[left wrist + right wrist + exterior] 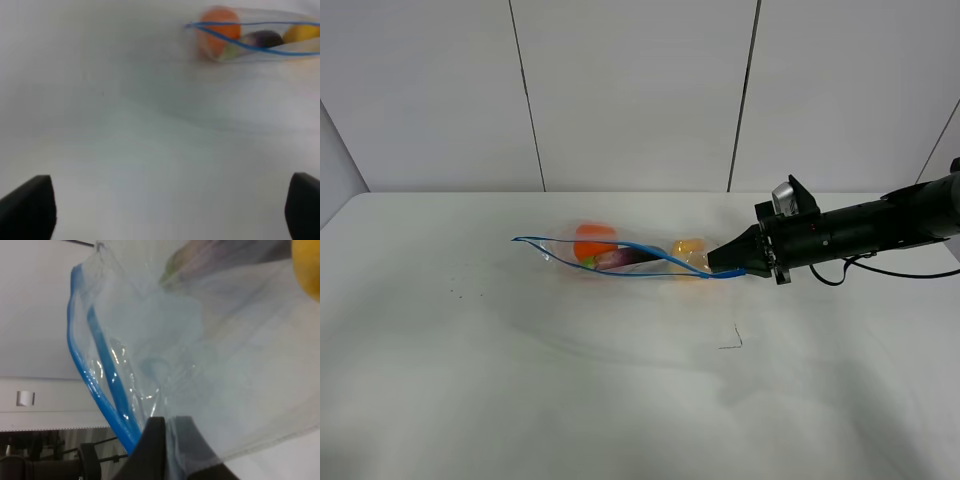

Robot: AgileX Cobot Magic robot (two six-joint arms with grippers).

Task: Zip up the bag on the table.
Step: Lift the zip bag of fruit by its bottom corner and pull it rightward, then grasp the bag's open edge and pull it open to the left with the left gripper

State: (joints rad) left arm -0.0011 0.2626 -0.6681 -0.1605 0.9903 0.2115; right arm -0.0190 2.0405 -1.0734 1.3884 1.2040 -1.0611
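Note:
The clear bag lies on the white table near the middle, with an orange, a purple eggplant and a yellow fruit showing through. Its blue zipper strip gapes in two separate lines along the bag. My right gripper is shut on the bag's right end at the zipper; in the right wrist view the fingers pinch the plastic beside the blue strip. My left gripper stands open, well apart from the bag. The left arm is outside the exterior high view.
A small dark mark lies on the table in front of the right gripper. A black cable loops under the right arm. Grey wall panels stand behind the table's far edge.

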